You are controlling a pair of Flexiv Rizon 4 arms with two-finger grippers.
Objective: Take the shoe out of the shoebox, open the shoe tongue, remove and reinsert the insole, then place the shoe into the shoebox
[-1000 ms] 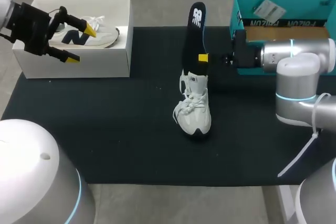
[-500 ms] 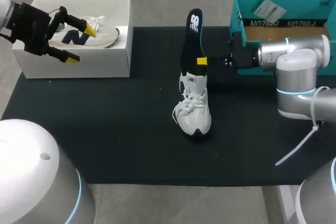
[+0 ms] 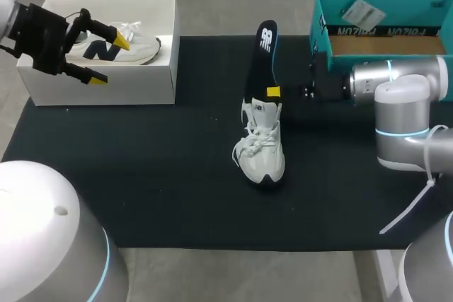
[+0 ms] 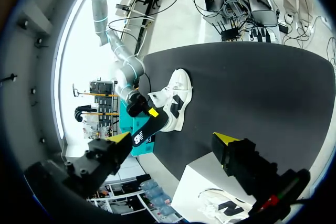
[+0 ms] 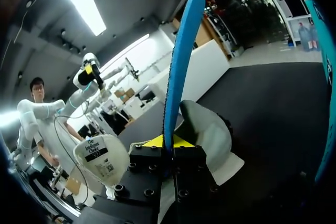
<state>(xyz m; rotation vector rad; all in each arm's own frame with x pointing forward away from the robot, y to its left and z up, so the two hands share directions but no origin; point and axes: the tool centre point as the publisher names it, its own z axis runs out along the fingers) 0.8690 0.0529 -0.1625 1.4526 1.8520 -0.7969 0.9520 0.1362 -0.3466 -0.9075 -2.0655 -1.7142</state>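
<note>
While the right claw (image 3: 273, 92) grips the black-and-blue foam insole (image 3: 260, 51) standing in the white laced sneaker (image 3: 260, 153) on the dark counter (image 3: 141, 175), pushing may buckle it or topple the sneaker (left claw (image 3: 110, 59) hangs released above the white cardboard shoebox (image 3: 106, 90)).

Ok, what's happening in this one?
The right claw is shut on a dark insole that stands up out of the white shoe in the middle of the black mat; its lower end sits inside the shoe. The left claw hangs open above the white shoebox, which holds a second shoe. A teal box stands at the right.
</note>
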